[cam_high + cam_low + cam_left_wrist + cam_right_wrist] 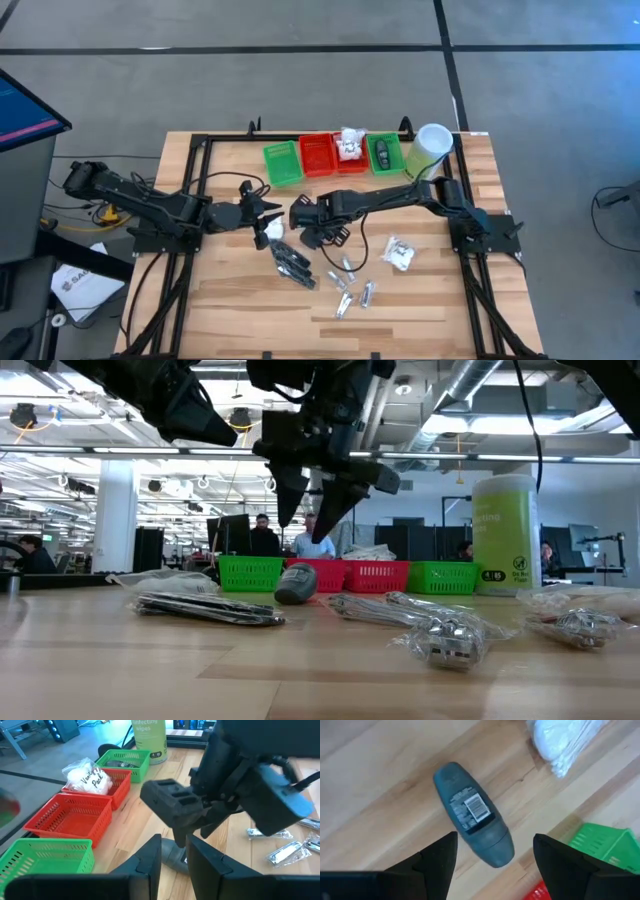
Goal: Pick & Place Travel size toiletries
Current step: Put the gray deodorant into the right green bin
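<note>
On the left of the wooden table point(230, 300), the left gripper point(262, 203) reaches in toward the middle, its two fingers spread with nothing between them. A white soft packet point(268, 232) lies on the boards just beside it. Below that packet, a bundle of black narrow pieces point(292, 263) rests flat on the table.

Along the far edge stands a row of small trays: a green tray point(281, 163), a red tray point(318, 155), a second red tray point(350, 150) holding a white packet point(89, 776), then another green tray point(386, 153) with a dark grey oval piece point(383, 154) inside. A tall pale green wipes cylinder point(431, 148) stands at the right end of the row.

The right gripper point(495, 851) hangs above the table's middle, fingers wide apart and gripping nothing. Directly beneath it a dark grey oval bottle point(472, 814) lies on its side on the wood, barcode label up, clear of both fingers. The same white soft packet point(565, 740) lies near it.

Farther right and nearer the front edge, several small silver tubes point(350, 290) in clear wrappers are scattered, and one more wrapped packet point(400, 254) lies apart from them to the right.

In the low view, people sit at desks in the room behind the table.
</note>
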